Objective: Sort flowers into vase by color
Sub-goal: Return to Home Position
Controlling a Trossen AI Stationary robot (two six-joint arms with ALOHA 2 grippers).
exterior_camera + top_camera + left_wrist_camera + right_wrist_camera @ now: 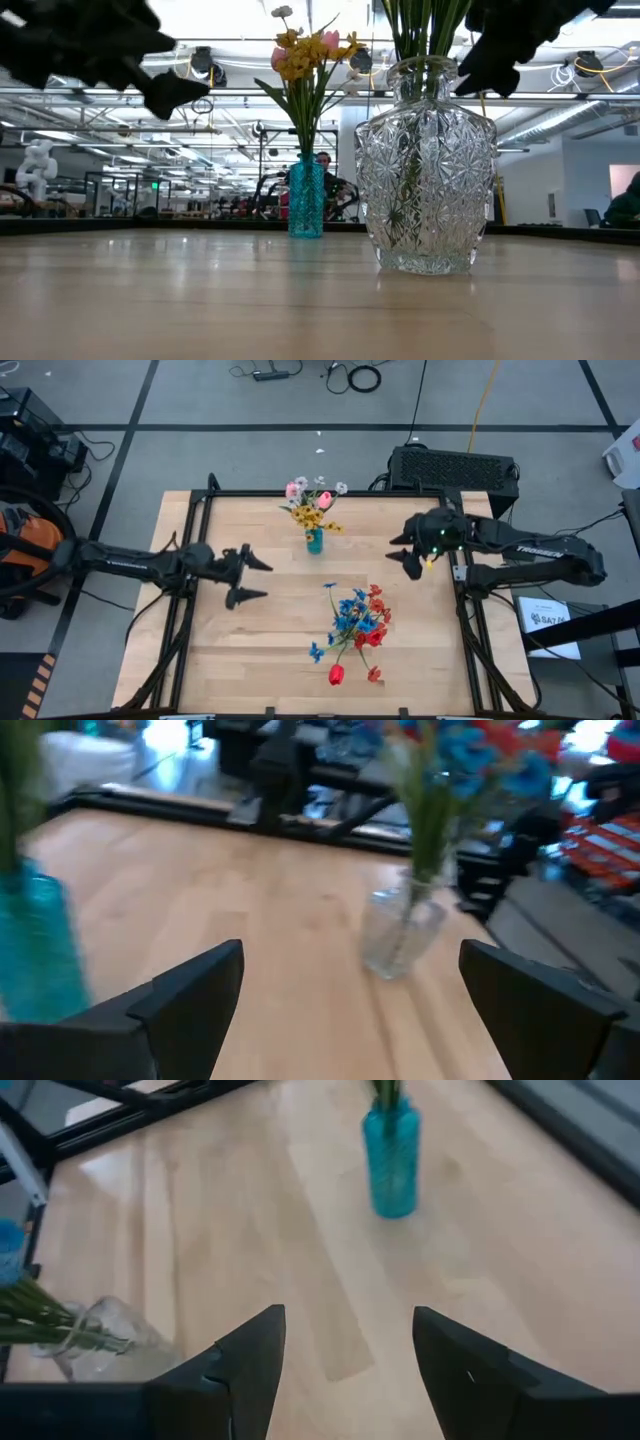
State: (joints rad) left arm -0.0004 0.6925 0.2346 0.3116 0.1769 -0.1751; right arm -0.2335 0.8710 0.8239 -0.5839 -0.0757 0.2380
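- A pale wooden table [250, 650] in a black frame stands on a grey floor strewn with cables; across the table top, the low view shows a bright hall with ceiling lights.
- The left gripper [267, 580] hangs above the wood to the left of the blue vase [314, 541], well apart from it, jaws spread wide with nothing between them.
- The blue vase stands upright near the table's far edge. It holds a yellow bunch [308, 515], pink tulips [324, 499] and small white blooms [341, 488], all on green stems.
- The transparent vase [428, 190], of cut glass and upright, stands nearer the table's front edge than the blue vase and a little to its right, the two apart.
- It holds blue sprays [350, 612] and red clusters [376, 630], and a red tulip [336, 675] leans out on the side away from the blue vase.
- The right gripper [398, 556] hangs to the right of the blue vase, clear of its flowers, jaws parted and empty, pointing towards the vase.
- A black case [455, 465] sits on the floor beyond the table's far edge, to the right of the blue vase.
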